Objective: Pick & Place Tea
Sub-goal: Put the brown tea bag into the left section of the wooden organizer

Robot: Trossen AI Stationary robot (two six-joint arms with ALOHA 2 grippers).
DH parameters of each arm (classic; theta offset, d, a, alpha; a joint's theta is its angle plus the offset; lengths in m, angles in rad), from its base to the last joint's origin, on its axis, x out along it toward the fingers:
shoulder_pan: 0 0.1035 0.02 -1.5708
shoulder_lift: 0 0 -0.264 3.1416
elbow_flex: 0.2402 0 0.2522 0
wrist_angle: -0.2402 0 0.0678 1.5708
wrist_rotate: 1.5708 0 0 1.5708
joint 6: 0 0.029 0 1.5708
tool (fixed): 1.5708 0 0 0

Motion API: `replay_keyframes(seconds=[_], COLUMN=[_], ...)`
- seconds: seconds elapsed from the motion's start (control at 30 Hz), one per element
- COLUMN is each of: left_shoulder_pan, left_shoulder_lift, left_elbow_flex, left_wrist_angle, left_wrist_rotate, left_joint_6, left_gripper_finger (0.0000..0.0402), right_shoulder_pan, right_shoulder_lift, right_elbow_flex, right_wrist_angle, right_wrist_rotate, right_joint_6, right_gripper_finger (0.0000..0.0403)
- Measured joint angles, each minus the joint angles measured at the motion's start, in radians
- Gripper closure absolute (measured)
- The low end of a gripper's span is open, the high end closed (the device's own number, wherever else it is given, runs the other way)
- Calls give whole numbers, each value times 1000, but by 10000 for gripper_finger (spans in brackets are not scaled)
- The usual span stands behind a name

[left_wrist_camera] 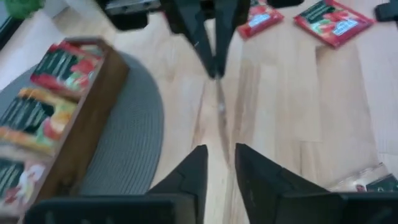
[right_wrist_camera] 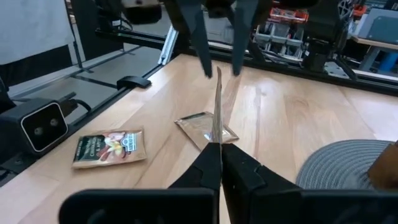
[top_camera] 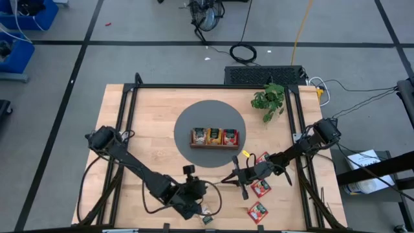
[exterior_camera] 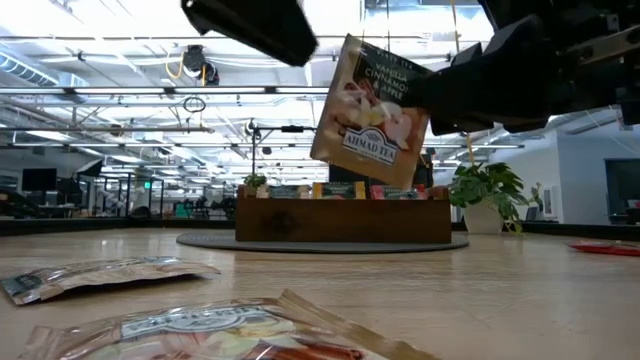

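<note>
Held packet: a pale tea packet [exterior_camera: 370, 112] hung in the air above the front of the desk [top_camera: 149, 123], tilted, seen edge-on from both wrists.
Grip: the right gripper [right_wrist_camera: 216, 148] had its fingers clamped on the packet's one edge; nothing else touched it.
Left gripper: the left gripper [left_wrist_camera: 219, 154] sat just across from it, facing the packet's free edge, fingers apart with a narrow gap and that edge between them.
Handling: I judged it very light, thin and floppy, with a slick wrapper, so it would bend or slip if pinched at a corner; a flat pinch along a sealed edge looked safest.
Tray: the wooden tray [top_camera: 215, 145] stood on the grey round mat [top_camera: 194, 120] beyond the arms, packets already standing in its compartments.
Loose packets: red ones [top_camera: 261, 188] lay flat by the right arm, and another pale one [right_wrist_camera: 109, 148] lay near the front edge.
Plant: the green plant [top_camera: 269, 98] stood at the far right, well apart.
</note>
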Motion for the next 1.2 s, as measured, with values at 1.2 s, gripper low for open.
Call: replay_keyframes(seconds=[1.2], left_shoulder_pan=[-358], left_shoulder_lift=[16], left_elbow_flex=[-497], left_wrist_angle=[717], left_wrist_rotate=[-460], left_joint_6=[-16], left_gripper_finger=[378], right_shoulder_pan=[-582], right_shoulder_lift=[-23], right_elbow_flex=[406], right_wrist_angle=[-702], right_wrist_rotate=[-264], right_joint_6=[-189], right_gripper_finger=[403])
